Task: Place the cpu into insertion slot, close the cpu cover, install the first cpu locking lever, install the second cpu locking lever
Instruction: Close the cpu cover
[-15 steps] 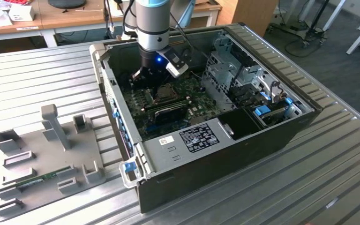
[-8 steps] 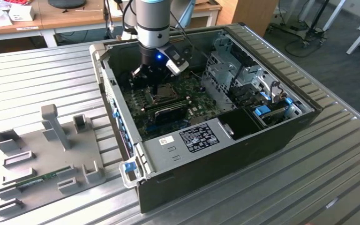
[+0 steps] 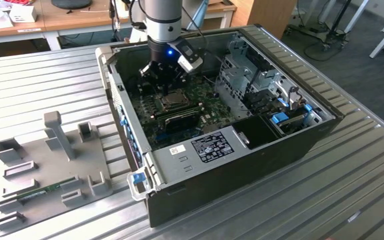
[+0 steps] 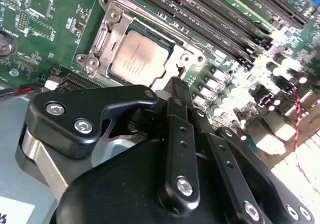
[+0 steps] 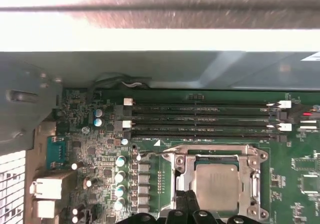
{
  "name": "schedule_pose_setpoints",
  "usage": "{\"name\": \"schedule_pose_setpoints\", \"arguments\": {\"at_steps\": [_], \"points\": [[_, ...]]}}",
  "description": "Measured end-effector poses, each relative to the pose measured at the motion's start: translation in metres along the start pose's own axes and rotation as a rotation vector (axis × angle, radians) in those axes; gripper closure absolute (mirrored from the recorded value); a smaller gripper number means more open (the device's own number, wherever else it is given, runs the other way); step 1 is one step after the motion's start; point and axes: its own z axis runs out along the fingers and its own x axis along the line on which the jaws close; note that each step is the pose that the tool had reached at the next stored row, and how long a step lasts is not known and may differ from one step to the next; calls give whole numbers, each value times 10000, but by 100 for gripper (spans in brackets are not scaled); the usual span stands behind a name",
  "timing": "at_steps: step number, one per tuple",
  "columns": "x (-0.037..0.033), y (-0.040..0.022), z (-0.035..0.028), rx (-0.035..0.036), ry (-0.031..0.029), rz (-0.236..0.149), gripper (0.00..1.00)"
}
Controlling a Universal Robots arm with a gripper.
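Centrally, in the exterior view, my gripper hangs inside the open computer case, which stands on a slatted metal table. My fingertips sit just above the green circuit board, just beside the insertion slot.

(a) Both wrist views: the cpu lies flat in the slot, silvery-tan top facing up. The cpu cover is folded down around it, so that the chip shows through the cover's square window.

(b) First wrist view: my fingers reach to the slot's edge beside the chip. They are drawn together, with no more than a thin seam between them and nothing clamped there. In the second wrist view my gripper ends at the cover's rim, just beside the chip. Whether the tip touches the metal, I cannot tell.

(c) First wrist view: a thin wire lever runs along one side of the slot, close to the board. I cannot tell whether it is latched. Beyond it lie the long black memory slots, parallel to one another.

(d) Exterior view's left: a grey fixture tray rests on the table, close beside the case.
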Motion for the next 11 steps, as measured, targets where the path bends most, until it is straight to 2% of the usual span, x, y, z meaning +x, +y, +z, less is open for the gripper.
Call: {"name": "schedule_pose_setpoints", "arguments": {"at_steps": [6,11], "points": [[-3,0,-6,-1,-1,-2,90],[-81,0,-3,0,-1,0,90]]}}
